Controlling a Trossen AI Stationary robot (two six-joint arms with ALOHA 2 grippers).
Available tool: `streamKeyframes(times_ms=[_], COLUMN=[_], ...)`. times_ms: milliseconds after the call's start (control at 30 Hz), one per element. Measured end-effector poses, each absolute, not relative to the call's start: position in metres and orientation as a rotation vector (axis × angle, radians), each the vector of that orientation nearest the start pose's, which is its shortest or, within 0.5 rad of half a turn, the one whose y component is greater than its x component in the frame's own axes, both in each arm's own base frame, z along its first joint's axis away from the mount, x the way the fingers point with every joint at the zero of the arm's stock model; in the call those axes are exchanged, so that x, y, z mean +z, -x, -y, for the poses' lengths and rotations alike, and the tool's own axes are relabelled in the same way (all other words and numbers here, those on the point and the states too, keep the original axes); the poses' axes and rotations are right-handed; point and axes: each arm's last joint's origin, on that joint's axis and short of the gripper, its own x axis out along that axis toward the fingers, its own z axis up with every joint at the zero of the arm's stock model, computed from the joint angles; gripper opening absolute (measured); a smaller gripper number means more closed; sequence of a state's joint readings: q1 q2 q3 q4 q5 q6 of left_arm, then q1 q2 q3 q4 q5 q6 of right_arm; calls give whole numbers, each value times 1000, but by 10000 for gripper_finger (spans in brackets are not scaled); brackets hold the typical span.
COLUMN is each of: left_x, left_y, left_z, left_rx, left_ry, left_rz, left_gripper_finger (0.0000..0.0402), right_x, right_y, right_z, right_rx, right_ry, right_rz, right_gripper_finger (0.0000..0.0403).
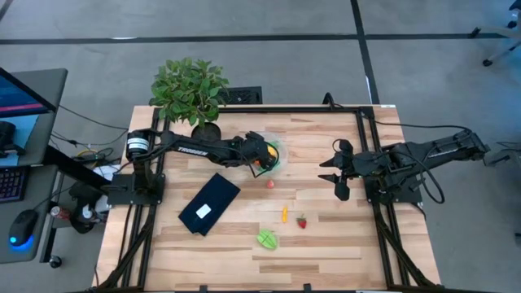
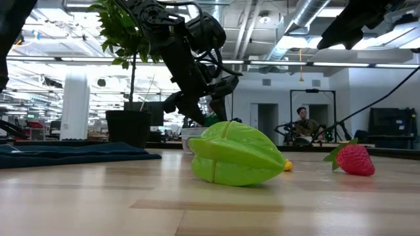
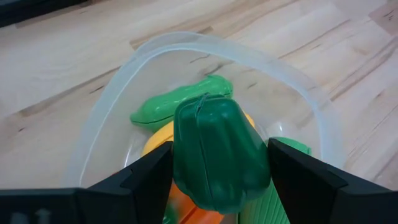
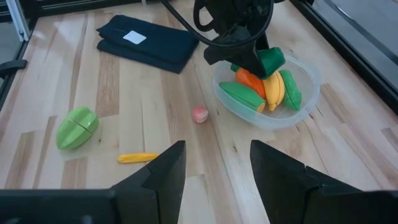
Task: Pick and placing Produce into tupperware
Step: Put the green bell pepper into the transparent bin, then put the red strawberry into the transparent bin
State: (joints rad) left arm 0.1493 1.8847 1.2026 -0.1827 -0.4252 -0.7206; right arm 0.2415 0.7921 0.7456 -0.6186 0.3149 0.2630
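Note:
The round clear tupperware stands on the table's far middle. It holds a light green oblong piece, a yellow banana, an orange carrot and another green piece. My left gripper is over it, shut on a dark green toy vegetable. My right gripper is open and empty, to the right of the tupperware. On the table lie a small pink piece, a yellow-orange piece, a red strawberry and a light green star-shaped fruit. My left gripper pinches the dark green toy vegetable by two opposite sides between its two fingers. The fingers slant down from the table's left. The piece sits over the produce in the tupperware, inside the rim; I cannot tell whether it touches them.
A leafy potted plant stands at the far left of the table. A dark flat rectangle with a white label lies left of the loose produce. In the low view the star-shaped fruit and the strawberry lie closest to the camera.

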Motion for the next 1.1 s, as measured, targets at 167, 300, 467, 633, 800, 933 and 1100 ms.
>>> streamKeyframes(times_ms=[167, 300, 467, 633, 800, 933, 1100], left_x=[175, 175, 176, 193, 224, 246, 271], left_y=[-384, -384, -385, -395, -409, -418, -426], left_z=[-71, -71, -70, -70, -71, -70, -61], left_rx=[821, 823, 801, 740, 649, 592, 426], left_ry=[537, 537, 552, 564, 501, 459, 435], left_rz=[-629, -628, -625, -579, -541, -499, -515], left_gripper_finger=[259, 285, 306, 310, 310, 310, 310], right_x=[281, 281, 281, 281, 281, 281, 279], right_y=[-155, -155, -155, -155, -155, -154, -153], right_z=[-29, -29, -29, -29, -29, -29, -28], right_rx=[-154, -153, -153, -153, -154, -154, -157], right_ry=[-71, -71, -71, -71, -71, -70, -61], right_rz=[-624, -624, -625, -626, -626, -628, -657], right_gripper_finger=[173, 173, 173, 173, 173, 173, 173])
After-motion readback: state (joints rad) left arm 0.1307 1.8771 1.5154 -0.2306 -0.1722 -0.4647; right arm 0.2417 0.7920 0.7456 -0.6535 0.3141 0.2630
